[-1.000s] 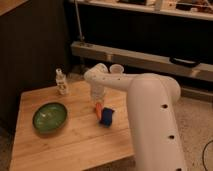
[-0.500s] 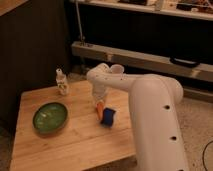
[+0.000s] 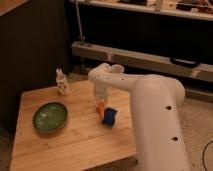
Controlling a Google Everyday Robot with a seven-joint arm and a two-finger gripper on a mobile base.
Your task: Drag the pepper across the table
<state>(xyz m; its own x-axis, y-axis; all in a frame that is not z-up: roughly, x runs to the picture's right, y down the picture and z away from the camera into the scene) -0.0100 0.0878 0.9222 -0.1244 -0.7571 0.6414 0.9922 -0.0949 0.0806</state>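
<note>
Camera view: gripper [image 3: 101, 101] is at the pepper [image 3: 101, 110] beside the blue block [image 3: 110, 117]; can't tell its grip, so dragging looks imminent.

One camera looks down from high at the robot's own side, over its white arm [image 3: 150, 105], toward the dark far wall. The claw [image 3: 101, 103] sits mid-frame at middle distance, the whole counter [image 3: 75, 145] spreading left of it.
</note>
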